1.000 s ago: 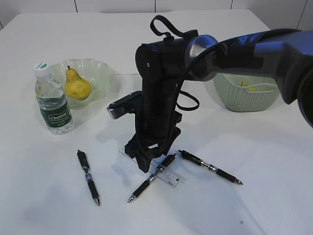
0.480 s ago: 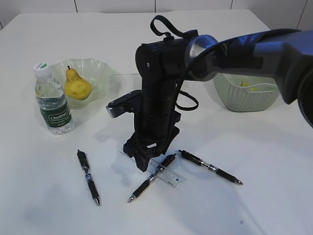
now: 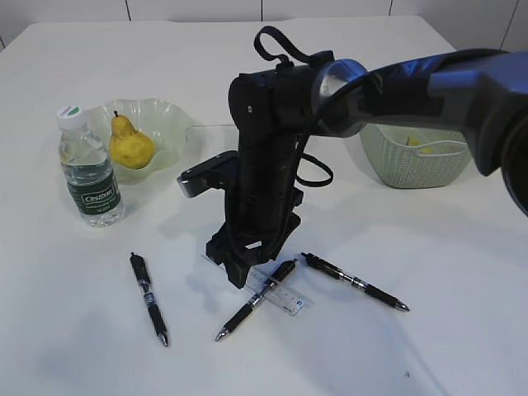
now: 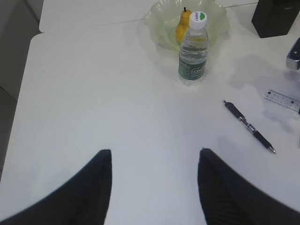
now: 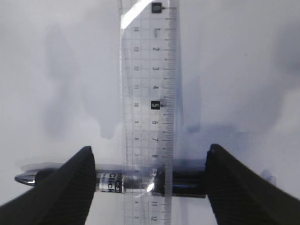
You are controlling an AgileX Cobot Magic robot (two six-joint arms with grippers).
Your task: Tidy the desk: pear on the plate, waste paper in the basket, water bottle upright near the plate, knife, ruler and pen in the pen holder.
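Here the right gripper [image 5: 149,180], jaws wide and empty, hovers over the clear ruler [image 5: 149,93] lying across a pen [image 5: 112,180] on the table [image 3: 429,272]; next, descend and close on the ruler alone.

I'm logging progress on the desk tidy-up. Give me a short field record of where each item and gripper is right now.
pear: on the plate
water bottle: upright beside the plate
ruler: flat on the table, lying across a pen
other pens: one at left, one at right, both on the table
basket: far right
right gripper: open, straddling ruler and pen
left gripper: open, holding nothing
pen holder: not identifiable
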